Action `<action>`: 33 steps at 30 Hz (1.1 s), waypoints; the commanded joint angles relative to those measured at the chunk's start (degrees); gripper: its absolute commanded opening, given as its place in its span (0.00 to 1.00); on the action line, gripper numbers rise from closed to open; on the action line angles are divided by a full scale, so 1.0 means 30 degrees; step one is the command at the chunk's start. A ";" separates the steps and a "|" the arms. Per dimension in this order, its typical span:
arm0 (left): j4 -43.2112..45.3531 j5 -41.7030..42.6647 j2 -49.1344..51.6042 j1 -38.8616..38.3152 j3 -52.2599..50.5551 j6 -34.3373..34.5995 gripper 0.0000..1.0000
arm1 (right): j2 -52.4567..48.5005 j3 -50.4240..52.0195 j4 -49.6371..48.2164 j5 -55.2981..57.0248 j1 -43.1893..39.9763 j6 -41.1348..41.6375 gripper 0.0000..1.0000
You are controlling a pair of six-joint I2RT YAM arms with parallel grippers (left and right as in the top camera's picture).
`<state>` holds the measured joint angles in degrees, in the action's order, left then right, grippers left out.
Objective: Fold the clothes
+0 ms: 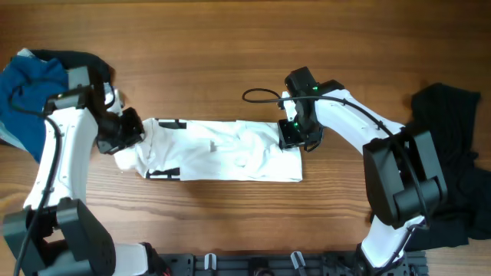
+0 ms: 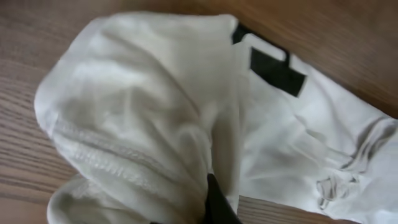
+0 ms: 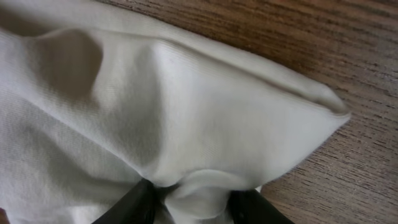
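A white T-shirt [image 1: 222, 149] with thick black bars lies folded into a long strip across the middle of the table. My left gripper [image 1: 126, 134] is shut on its left end, where the fabric bunches; the left wrist view shows the cloth [image 2: 155, 106] pinched at one dark finger [image 2: 214, 205]. My right gripper [image 1: 291, 132] is shut on the shirt's right end; the right wrist view shows a fold of white cloth [image 3: 186, 112] held between both fingers [image 3: 193, 202]. A black garment [image 1: 453, 169] lies at the right edge of the table.
A blue and dark garment pile [image 1: 34, 84] sits at the far left. The black garment covers only the table's far right edge. A black cable [image 1: 261, 95] loops above the right gripper. A rack [image 1: 253, 264] runs along the front edge.
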<state>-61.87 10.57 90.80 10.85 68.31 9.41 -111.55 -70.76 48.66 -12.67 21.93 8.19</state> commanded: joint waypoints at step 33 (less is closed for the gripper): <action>0.3512 -0.0102 0.0401 -1.4885 0.1698 0.6717 0.05 | 0.1326 -0.1515 0.2375 0.1217 -0.1734 0.3191 0.49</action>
<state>-53.23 9.30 90.19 -32.12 72.66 28.25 -108.84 -74.41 55.09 -9.82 18.26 15.62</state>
